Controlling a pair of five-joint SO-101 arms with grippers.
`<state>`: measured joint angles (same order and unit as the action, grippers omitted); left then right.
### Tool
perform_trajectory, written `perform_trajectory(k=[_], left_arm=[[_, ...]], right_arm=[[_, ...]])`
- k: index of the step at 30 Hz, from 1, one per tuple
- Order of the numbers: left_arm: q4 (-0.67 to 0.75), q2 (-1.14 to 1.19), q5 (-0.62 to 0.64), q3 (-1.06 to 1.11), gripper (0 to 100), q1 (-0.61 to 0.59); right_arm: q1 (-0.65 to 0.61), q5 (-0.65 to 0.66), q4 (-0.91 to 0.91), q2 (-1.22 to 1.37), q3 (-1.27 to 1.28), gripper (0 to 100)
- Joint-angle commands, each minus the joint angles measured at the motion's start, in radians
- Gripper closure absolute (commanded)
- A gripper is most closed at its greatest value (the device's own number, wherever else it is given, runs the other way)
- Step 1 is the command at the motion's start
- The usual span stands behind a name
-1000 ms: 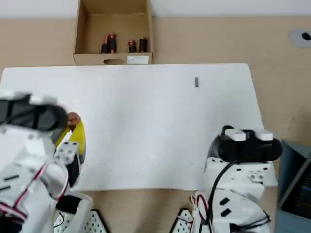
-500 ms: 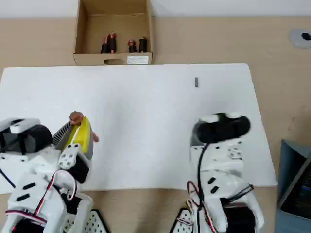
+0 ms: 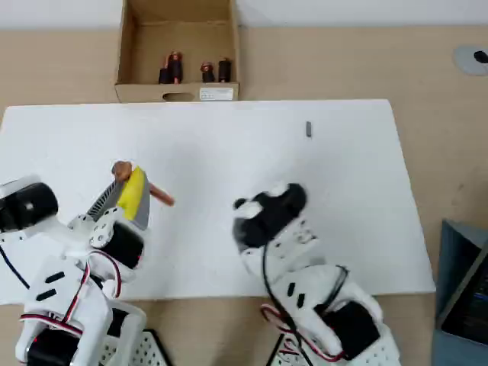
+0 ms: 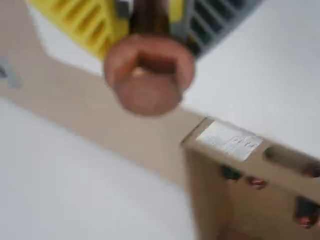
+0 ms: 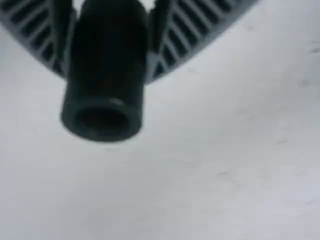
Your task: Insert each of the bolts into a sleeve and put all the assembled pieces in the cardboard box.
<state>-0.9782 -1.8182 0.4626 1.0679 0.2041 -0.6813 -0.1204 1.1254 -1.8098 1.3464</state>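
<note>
My left gripper (image 3: 122, 183) hovers over the left part of the white mat (image 3: 229, 145), shut on a copper bolt (image 3: 145, 185) whose shaft points toward the mat's middle. In the left wrist view the bolt (image 4: 149, 75) shows its round head between the yellow and grey fingers of that gripper (image 4: 150, 20). My right gripper (image 5: 107, 30) is shut on a black sleeve (image 5: 105, 75), open end out, just above the mat. In the high view the right arm (image 3: 267, 212) covers it. The cardboard box (image 3: 137, 93) at the back holds several assembled pieces (image 3: 174, 67).
A small grey piece (image 3: 308, 129) lies on the mat at the back right. A dark container (image 3: 461, 290) stands at the right edge, off the mat. The cardboard box (image 4: 240, 145) lies beyond the bolt in the left wrist view.
The right arm has swung left from the mat's right side toward its middle. The left gripper has risen and moved toward the middle, and the bolt's shaft has come into sight.
</note>
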Motion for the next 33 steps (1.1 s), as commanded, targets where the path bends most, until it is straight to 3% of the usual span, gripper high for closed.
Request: perform_trajectory(k=[1,8,12,20,27,33], left_arm=[[0.031,-0.004,0.014,-0.008,100,0.064],[0.031,-0.004,0.014,-0.008,100,0.167],[0.035,-0.004,0.015,0.014,100,0.187],[0.025,-0.004,0.058,0.035,100,0.187],[-0.112,-0.005,0.060,-0.002,100,0.261],[-0.127,-0.004,0.057,-0.029,100,0.265]], right_arm=[[-0.094,0.011,-0.066,-0.116,0.007,98.9],[-0.191,0.012,-0.115,-0.116,0.018,98.9],[-0.237,0.077,-0.118,-0.116,0.016,98.9],[-0.237,0.115,-0.118,-0.117,0.013,98.9],[-0.234,0.115,-0.118,-0.117,0.012,98.9],[-0.232,0.115,-0.118,-0.117,0.005,98.9]])
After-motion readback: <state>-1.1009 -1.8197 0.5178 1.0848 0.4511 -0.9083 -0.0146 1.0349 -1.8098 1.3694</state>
